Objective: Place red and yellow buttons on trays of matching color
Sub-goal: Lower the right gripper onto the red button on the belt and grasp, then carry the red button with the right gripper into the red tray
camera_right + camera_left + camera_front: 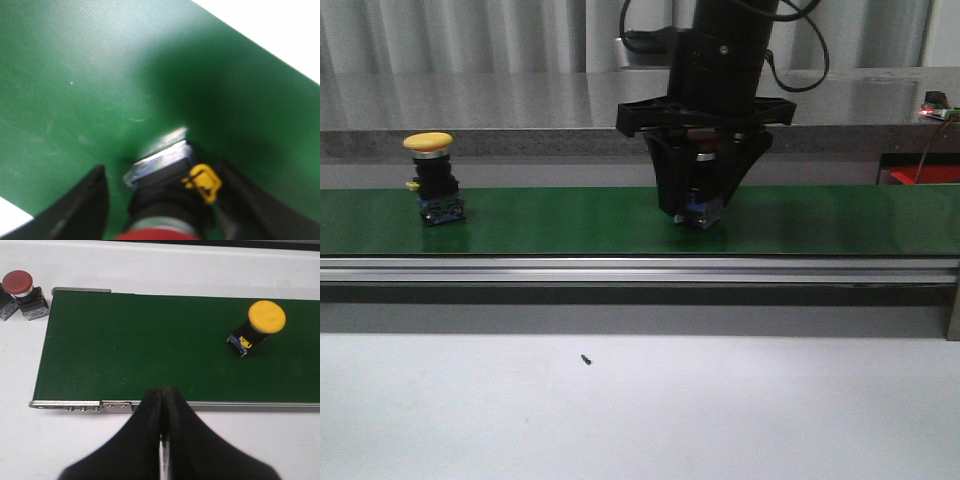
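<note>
Front view: we see the right gripper [703, 205], black, down on the green conveyor belt [570, 220], straddling a red mushroom-head push button with a blue-grey base [702, 208]. The base sits on the belt between the two fingers; only a sliver of red and the metal collar show under the gripper body. Whether the pads touch it we cannot tell from here. One yellow mushroom-head push button on a black and blue base [432, 180] stands upright on the belt, well apart toward the left.

Left wrist view: the left gripper [163, 410] has its jaws pressed together, holding nothing, over the white table [250, 440] just off the belt's edge. We count one yellow button on the belt and one more red-capped push button [22, 290] off the belt on the table, beside a partly cropped block.

Right wrist view: jaws are spread, one finger [85, 205] on each side of the red button, with green belt visible in the gap on one side; the other side is too dark and blurred to judge. A yellow tab [202, 182] shows on its base.
</note>
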`<state>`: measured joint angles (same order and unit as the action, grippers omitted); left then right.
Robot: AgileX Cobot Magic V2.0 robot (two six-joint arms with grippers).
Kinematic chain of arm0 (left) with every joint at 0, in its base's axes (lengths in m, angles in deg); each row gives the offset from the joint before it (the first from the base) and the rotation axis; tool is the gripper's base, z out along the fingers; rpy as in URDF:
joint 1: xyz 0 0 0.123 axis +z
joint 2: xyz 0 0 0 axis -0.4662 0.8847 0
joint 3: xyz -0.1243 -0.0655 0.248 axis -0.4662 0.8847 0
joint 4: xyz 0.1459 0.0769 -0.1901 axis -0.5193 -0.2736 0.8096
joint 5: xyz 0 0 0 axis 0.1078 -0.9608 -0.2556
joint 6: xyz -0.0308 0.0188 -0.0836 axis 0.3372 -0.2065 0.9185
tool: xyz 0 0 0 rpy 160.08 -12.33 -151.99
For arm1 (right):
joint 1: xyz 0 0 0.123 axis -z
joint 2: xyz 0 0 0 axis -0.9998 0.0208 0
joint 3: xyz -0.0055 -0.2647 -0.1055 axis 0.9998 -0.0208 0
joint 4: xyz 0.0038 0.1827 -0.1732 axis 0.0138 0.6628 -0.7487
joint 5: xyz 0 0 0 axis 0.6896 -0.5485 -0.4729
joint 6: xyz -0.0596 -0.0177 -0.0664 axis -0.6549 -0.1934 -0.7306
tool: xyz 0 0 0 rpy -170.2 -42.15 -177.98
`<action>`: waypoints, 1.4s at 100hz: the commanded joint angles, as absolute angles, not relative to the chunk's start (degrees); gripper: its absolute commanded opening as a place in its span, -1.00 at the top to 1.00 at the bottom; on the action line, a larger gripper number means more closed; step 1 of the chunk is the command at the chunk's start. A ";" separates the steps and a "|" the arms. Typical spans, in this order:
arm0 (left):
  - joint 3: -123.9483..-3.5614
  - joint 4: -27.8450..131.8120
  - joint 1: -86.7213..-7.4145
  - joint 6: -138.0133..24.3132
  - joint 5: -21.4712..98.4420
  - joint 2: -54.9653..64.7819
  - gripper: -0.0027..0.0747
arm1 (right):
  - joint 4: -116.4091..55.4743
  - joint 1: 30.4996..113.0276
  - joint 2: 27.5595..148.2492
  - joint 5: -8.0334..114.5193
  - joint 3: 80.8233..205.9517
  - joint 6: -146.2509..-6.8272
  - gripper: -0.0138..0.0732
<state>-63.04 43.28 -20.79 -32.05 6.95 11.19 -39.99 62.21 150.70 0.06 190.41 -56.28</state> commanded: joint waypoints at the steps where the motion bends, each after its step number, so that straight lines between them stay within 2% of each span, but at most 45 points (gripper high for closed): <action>1: -64.60 44.68 -21.22 -32.09 9.96 9.91 0.98 | -40.39 62.23 147.12 1.27 192.09 -56.36 -0.03; 9: -64.60 44.68 -21.22 -32.09 9.96 9.91 0.98 | -41.16 62.28 146.82 1.08 192.09 -56.36 0.07; 32: -64.60 44.68 -21.22 -32.09 9.96 9.91 0.98 | -43.33 64.17 142.76 0.46 192.09 -56.36 0.08; 62: -64.60 44.68 -21.22 -32.09 9.99 9.91 0.98 | -43.33 77.37 135.68 -1.25 192.09 -56.36 0.08; 92: -64.60 44.68 -21.22 -32.09 10.20 9.91 0.98 | -43.28 90.84 133.91 -1.27 192.09 -56.36 0.08; 113: -64.60 44.68 -21.22 -32.09 10.20 9.91 0.98 | -43.28 96.33 134.04 2.65 192.09 -56.41 0.08; 140: -64.60 44.68 -21.22 -32.09 10.20 9.91 0.98 | -43.28 99.23 137.35 5.28 193.83 -58.43 0.08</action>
